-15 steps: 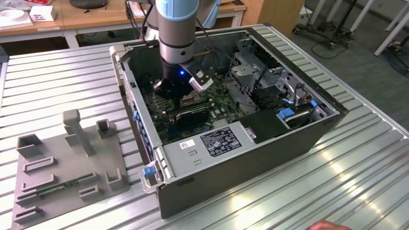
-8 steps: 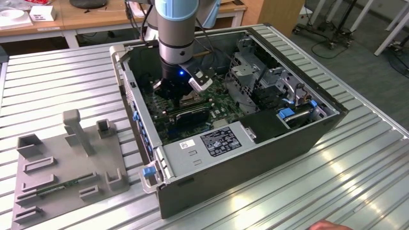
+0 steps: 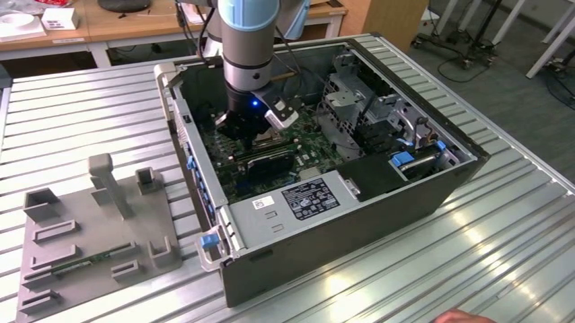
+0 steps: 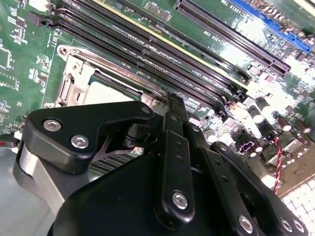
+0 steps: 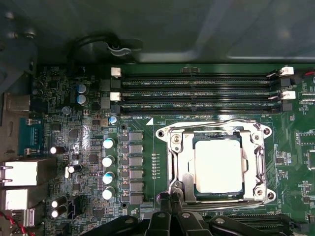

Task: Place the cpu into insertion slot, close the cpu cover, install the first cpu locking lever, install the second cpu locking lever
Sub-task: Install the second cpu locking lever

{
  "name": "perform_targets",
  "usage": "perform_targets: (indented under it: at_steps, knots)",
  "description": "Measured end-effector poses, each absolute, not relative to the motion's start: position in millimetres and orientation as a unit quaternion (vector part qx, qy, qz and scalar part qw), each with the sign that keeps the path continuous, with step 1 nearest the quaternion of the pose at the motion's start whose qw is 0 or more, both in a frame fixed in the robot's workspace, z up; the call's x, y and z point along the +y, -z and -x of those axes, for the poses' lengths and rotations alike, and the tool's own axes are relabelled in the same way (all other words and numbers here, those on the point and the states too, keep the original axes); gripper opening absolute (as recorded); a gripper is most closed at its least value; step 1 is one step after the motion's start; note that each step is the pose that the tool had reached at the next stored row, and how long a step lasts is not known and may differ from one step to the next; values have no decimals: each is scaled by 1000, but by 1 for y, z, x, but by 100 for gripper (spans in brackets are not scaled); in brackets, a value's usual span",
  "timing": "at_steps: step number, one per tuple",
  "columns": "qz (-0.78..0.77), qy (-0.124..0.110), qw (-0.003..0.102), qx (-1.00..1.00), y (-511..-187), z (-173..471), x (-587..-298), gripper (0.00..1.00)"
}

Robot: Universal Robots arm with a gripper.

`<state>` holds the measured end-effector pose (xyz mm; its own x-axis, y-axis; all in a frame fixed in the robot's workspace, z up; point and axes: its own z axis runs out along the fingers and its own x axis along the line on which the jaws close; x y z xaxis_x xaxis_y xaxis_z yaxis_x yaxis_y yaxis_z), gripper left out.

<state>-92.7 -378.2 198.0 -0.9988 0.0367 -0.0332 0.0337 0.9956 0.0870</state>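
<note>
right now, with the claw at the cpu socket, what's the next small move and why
Probably ease the claw slightly lower at the socket edge it sits over. In the first wrist view the cpu lies seated, the cpu cover looks flat around it, and a locking lever runs towards the claw, so the lever seems the part left to press.

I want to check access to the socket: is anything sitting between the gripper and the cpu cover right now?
Nothing visible does. In the first wrist view the gripper sits right at the edge of the cpu cover, which lies flat around the cpu already in its slot. No cable or part crosses the space between them.
</note>
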Motion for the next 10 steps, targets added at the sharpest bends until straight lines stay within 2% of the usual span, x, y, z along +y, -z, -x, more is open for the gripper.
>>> perform_targets:
  at_steps: [10]
  knots:
    - [-18, -44, 17, 999, -198, 93, -378, 11]
